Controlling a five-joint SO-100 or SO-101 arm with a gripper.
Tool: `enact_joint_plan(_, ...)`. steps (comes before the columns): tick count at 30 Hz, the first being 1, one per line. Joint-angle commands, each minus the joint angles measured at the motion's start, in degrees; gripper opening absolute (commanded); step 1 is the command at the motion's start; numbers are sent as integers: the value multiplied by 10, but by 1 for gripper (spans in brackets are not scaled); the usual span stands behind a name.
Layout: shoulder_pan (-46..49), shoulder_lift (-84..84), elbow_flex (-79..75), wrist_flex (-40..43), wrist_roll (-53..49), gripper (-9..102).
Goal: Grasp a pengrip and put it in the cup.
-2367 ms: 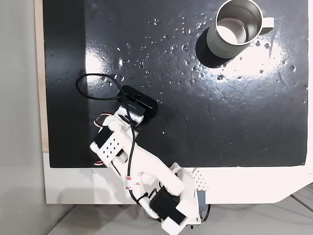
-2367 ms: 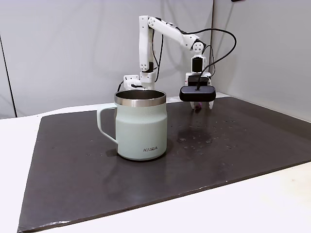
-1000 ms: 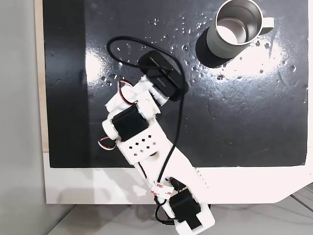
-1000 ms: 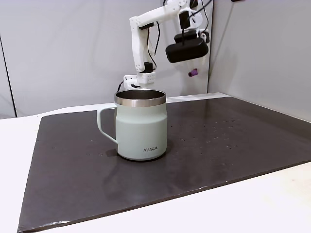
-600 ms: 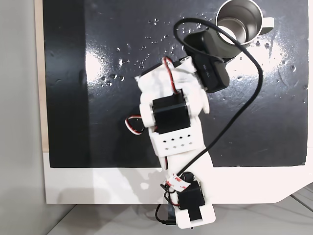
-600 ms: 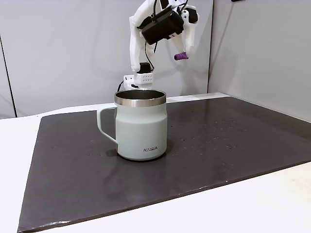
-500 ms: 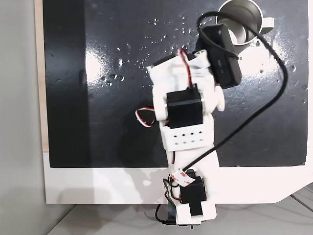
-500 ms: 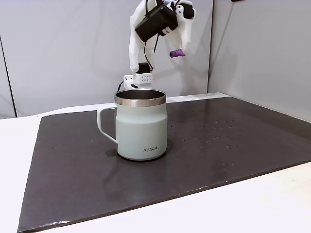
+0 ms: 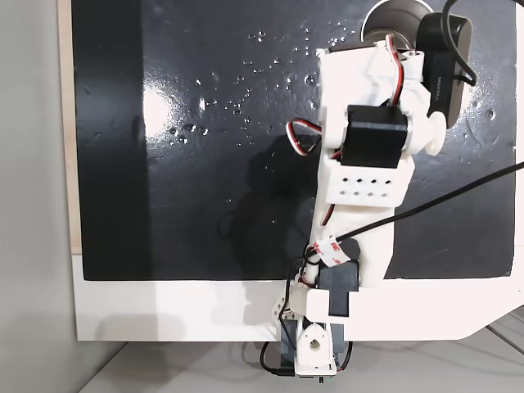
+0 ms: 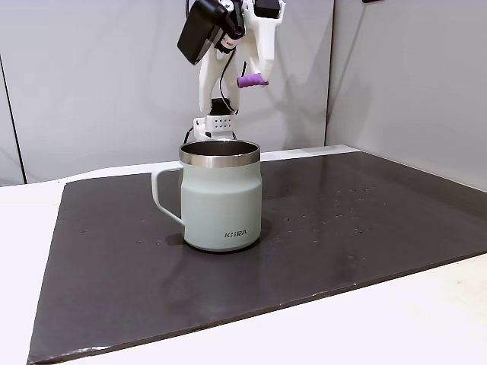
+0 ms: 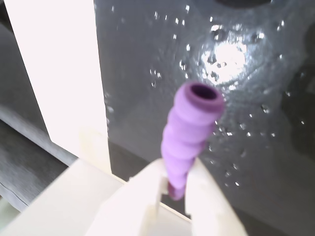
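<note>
The grey-green mug stands upright on the black mat, handle to the left in a fixed view. From above, only a sliver of the cup shows past the white arm. High over the mat, above and a little right of the mug's rim, my gripper is shut on the light-purple ribbed pengrip. In the wrist view the pengrip sticks up from between my two white fingers, its open end facing the camera, with my gripper clamped on its lower end.
A shiny black mat with small droplets covers most of the white table. The black wrist camera and its cable hang at the arm's end near the mug. Grey wall panels stand behind the table.
The arm has swung from the mat's left-centre over to the mug, lifting the pengrip off the mat and carrying it high until it sits above the mug's rim.
</note>
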Motion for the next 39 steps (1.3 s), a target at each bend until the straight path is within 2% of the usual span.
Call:
enact_joint_plan(1,50,-38,-77,-18,19,0)
enact_joint_plan(15,107,-203,-249,-69,59,0)
enact_joint_plan(21,102,-221,-250,-66,62,0)
enact_joint_plan(24,98,-221,-250,-62,64,21)
enact_joint_plan(26,93,-218,-250,-54,62,26)
enact_joint_plan(39,91,-203,-248,-46,59,28)
